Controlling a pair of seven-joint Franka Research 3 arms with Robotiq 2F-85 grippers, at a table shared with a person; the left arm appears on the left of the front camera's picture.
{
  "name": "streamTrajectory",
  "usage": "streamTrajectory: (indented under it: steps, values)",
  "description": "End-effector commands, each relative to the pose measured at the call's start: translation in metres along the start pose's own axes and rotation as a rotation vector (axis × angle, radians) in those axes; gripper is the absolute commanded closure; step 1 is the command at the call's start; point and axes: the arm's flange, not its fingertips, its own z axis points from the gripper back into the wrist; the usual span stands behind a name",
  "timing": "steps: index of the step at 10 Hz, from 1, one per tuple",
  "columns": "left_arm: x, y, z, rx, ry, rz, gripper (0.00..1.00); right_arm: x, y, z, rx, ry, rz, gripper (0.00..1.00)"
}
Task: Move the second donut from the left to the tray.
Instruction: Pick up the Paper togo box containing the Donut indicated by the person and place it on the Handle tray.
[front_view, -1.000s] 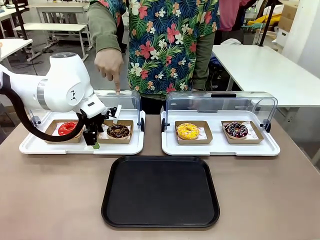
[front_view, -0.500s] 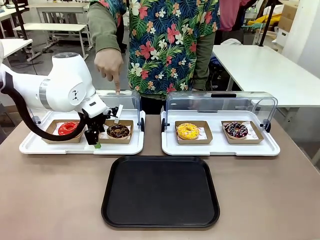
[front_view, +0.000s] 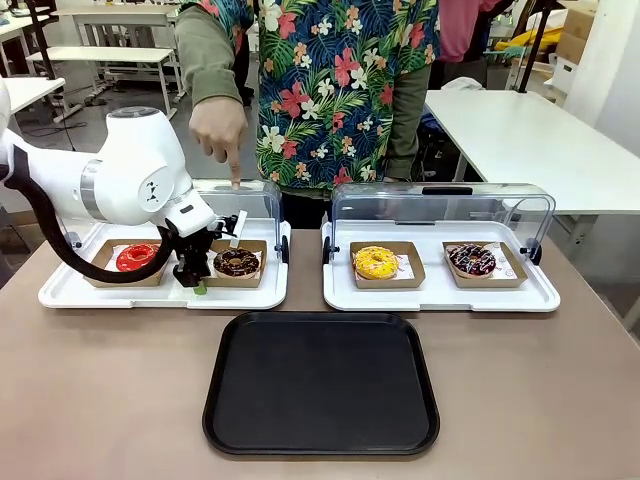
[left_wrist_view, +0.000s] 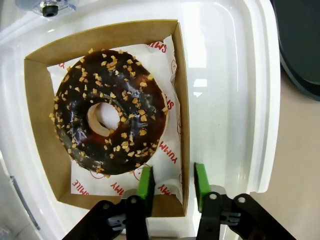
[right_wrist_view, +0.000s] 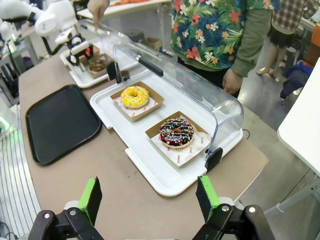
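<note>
The second donut from the left (left_wrist_view: 110, 112) sat in its small cardboard tray (left_wrist_view: 183, 90) on the left white display tray (front_view: 70, 292), beside a boxed red donut (front_view: 135, 257). The left gripper (left_wrist_view: 173, 172) stood partly open, its jaws astride that cardboard wall, seemingly not pinching it. The right gripper (right_wrist_view: 148, 194) hung wide open, holding nothing. The black tray (front_view: 320, 385) lay just in front of the display trays.

Glossy glaze with rough nut bits coats the second donut from the left (left_wrist_view: 110, 112), in a matt brown cardboard box (left_wrist_view: 181, 100), a shiny white plastic display tray (left_wrist_view: 225, 90) at its 3 o'clock; the tray (front_view: 320, 385) is smooth black plastic.
</note>
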Motion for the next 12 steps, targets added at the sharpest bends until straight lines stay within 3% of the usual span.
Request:
streamTrajectory:
  steps: [1,2,5,12]
  values:
    - [0.0021,-0.0017,0.0066,-0.004,0.01,0.0,0.96,0.0007,-0.0031,-0.0005,-0.004,-0.035,0.028,0.0]
    - [0.0024,-0.0024,0.0072,-0.014,0.011,-0.002,1.0,0.0007,-0.0031,-0.0005,-0.004,-0.035,0.028,0.0]
    - [0.0035,-0.0023,0.0046,-0.04,0.043,-0.015,1.0,0.0007,-0.0031,-0.0005,-0.004,-0.035,0.028,0.0]
    - [0.0032,-0.0031,0.0015,-0.025,0.008,-0.012,1.0,0.0007,-0.0031,-0.0005,-0.004,-0.035,0.028,0.0]
